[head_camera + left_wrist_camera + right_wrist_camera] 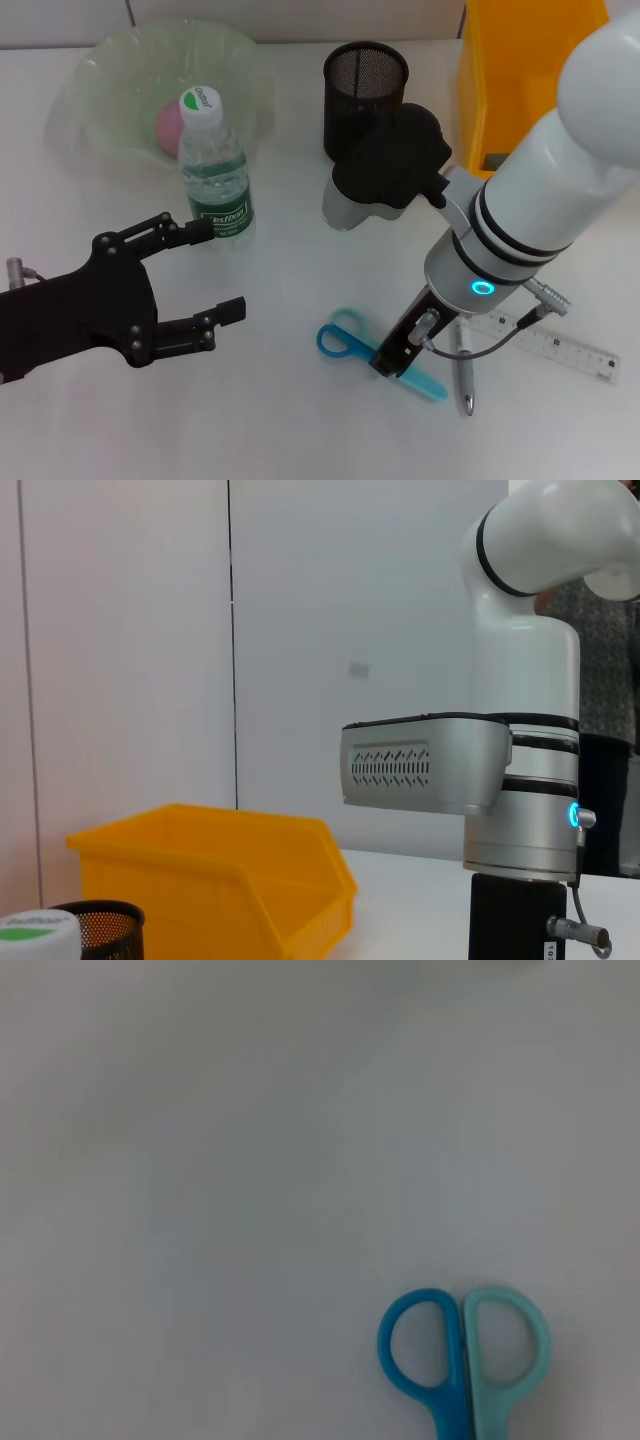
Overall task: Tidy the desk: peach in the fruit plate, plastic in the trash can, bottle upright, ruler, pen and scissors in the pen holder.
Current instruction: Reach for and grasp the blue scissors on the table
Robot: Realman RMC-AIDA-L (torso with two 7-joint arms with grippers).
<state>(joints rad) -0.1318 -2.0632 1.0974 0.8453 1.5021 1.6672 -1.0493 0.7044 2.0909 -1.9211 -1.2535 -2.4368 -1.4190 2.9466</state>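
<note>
The scissors (375,356) lie flat on the counter (270,400) under the right tool (392,362), whose grip cannot be told. Ruler (545,342) and pen (465,375) remain out; the water bottle (213,165) stands upright; something pink, probably the peach (168,123), sits in the fruit plate (100,70). The left tool (205,270) hangs released.

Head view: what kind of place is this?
Probably a lab desk staged for tidying: white table with mesh pen holder, scissors, ruler, and a yellow bin.

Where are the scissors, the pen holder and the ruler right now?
scissors (345,338): head view, on the blue handle loops.
pen holder (365,98): head view, on the black mesh wall below the rim.
ruler (560,346): head view, on the clear strip right of the right arm.
</note>
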